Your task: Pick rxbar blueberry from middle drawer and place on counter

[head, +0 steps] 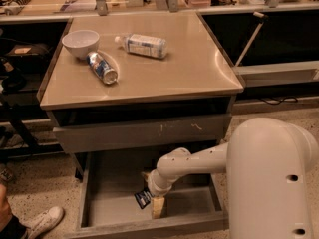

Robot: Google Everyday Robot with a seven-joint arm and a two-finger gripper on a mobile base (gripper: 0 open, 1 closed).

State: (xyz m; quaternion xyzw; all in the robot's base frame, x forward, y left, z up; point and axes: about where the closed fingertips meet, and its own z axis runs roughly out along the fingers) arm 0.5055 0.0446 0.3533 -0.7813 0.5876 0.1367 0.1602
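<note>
Gripper (pixel 152 203) is low in the frame, just left of centre, reaching down into the open middle drawer (pixel 107 198). The snack bar (pixel 142 199) in its dark wrapper with white lettering sits tilted right against the gripper's left side, near the drawer's front wall. Cannot tell from this view whether the gripper is clamped on the bar or only touching it. The drawer floor around the bar is bare grey. The white arm (pixel 197 162) runs from the gripper up and right to the large rounded robot body filling the lower right corner. Above the open drawer is a closed grey drawer front (pixel 144 133) with pale scratches right of centre. Above that is the tan counter (pixel 194 68), with a white bowl (pixel 80 43) at its upper left, a blue-silver can (pixel 102 67) lying just beside the bowl, and a clear bottle (pixel 142 45) lying on its side near the back edge. A white shoe (pixel 45 222) is on the speckled floor at lower left.
</note>
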